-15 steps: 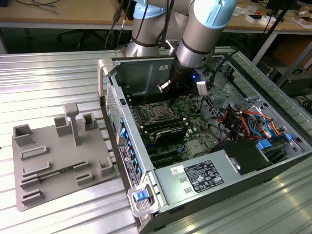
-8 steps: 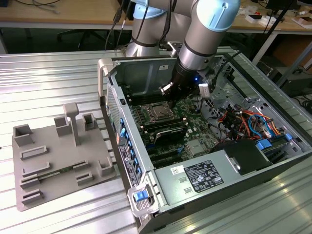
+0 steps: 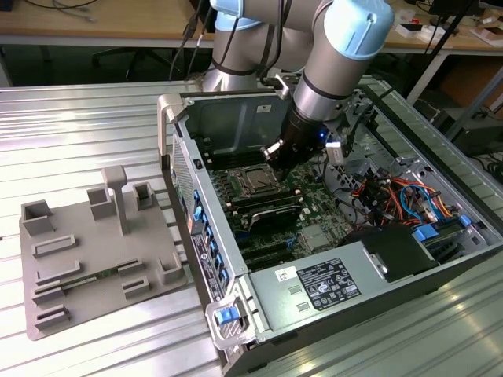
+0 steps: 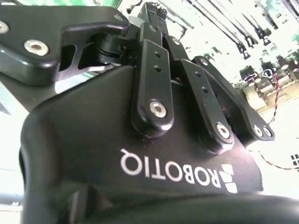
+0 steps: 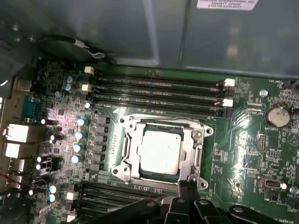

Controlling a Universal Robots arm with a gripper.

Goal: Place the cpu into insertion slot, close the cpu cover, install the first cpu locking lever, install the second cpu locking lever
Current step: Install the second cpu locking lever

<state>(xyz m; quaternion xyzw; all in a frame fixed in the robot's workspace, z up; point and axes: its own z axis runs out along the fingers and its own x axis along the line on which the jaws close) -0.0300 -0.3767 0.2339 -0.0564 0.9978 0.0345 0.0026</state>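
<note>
Ribbed metal table [image 3: 94, 126] — bearing open computer case [image 3: 236, 330] and, just beside it, grey fixture tray [image 3: 86, 259].

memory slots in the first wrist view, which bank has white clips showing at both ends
The bank of memory slots between the socket's cpu cover and the grey case wall. White clips show at both ends; the bank by the end effector shows them at one end only.

I see a ribbed metal table [image 3: 94, 118] under everything, catching bright overhead glare. Behind it runs a long wooden desk [image 3: 94, 27] with cables lying on it, dark floor and chair legs [image 3: 130, 56] beneath.
</note>
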